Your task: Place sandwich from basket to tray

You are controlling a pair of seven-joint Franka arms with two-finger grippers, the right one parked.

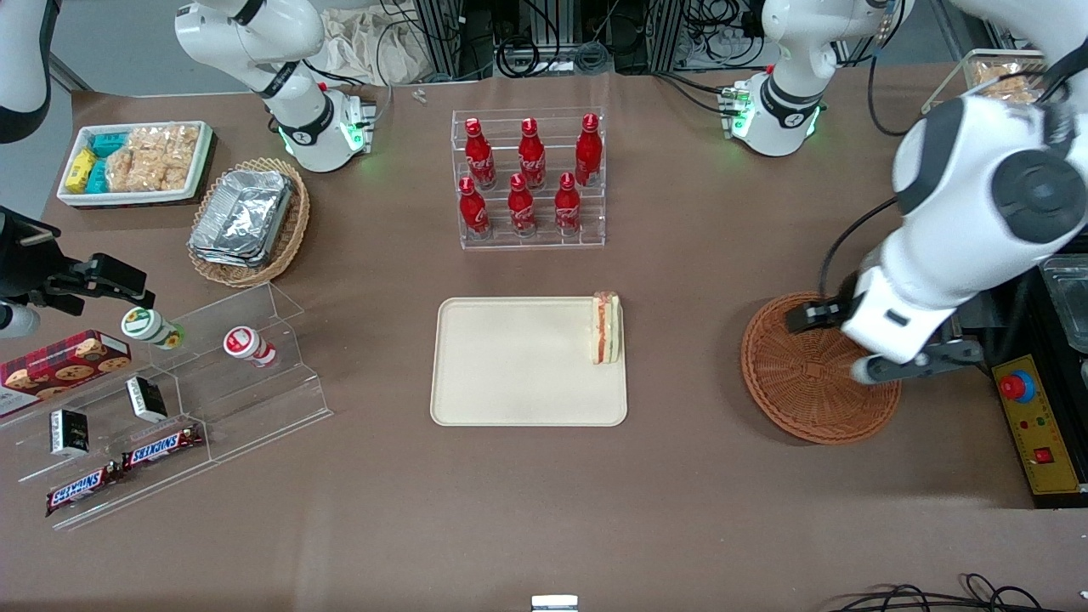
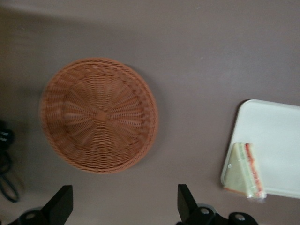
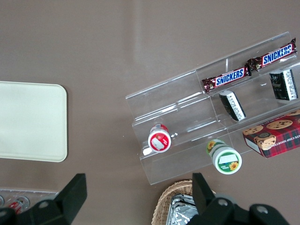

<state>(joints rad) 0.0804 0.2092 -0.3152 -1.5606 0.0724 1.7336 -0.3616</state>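
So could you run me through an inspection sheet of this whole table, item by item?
Surface: brown table, flat.
Job's things: small triangular white-bread sandwich lies on the cream rectangular tray, at the edge toward the working arm; round reddish-brown wicker basket holds nothing.
Clutter: red bottles in a clear rack; foil containers in a tan oval basket; white bin of snacks; clear stepped stand with Snickers bars.
Grippers: left arm's tool open, above the table beside the wicker basket.
Cables: black bundles along the table's edge.
Surroundings: yellow control box with red button.
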